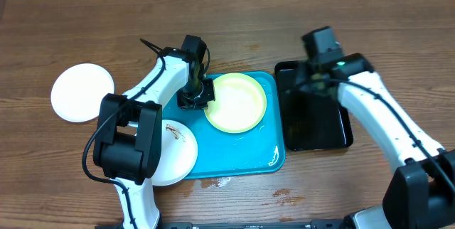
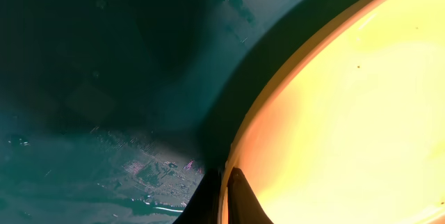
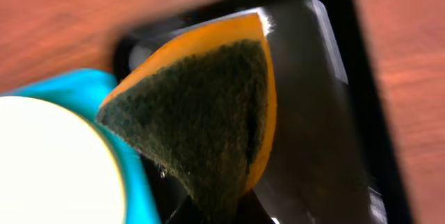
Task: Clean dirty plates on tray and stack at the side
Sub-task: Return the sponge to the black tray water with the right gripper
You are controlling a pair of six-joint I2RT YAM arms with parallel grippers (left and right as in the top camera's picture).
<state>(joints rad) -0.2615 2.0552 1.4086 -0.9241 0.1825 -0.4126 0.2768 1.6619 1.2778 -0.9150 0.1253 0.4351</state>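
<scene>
Nearest you, on the front edge of the bench (image 1: 234, 30), there are a few wet marks (image 1: 288, 197). Just behind them is the blue tray (image 1: 234, 151). It has a shiny wet spot in its near right corner.

A white plate with brown smears (image 1: 181, 149) lies at the near left corner of the tray. Your left arm hides part of it, so you cannot tell how much of it sits on the tray.

A bit farther back, the yellow-green plate (image 1: 236, 102) lies flat on the tray, toward its far side. Your left tool (image 1: 195, 95) is down at the left edge of this plate. In the left wrist view its two dark fingers (image 2: 247, 200) sit on each side of the plate's rim. They are pressed close on it, so the tool is clamped on the plate.

To the right of the blue tray, just beside it, is the black tray (image 1: 320, 126). Your right tool (image 1: 315, 83) hangs over the far left part of it. It is squeezed tight on a sponge (image 3: 201, 106). The sponge is orange with a dark green rough side, and the rough side faces the right wrist camera.

Off to the far left, well apart from the blue tray, the other white plate (image 1: 82, 92) lies alone on the bench.
</scene>
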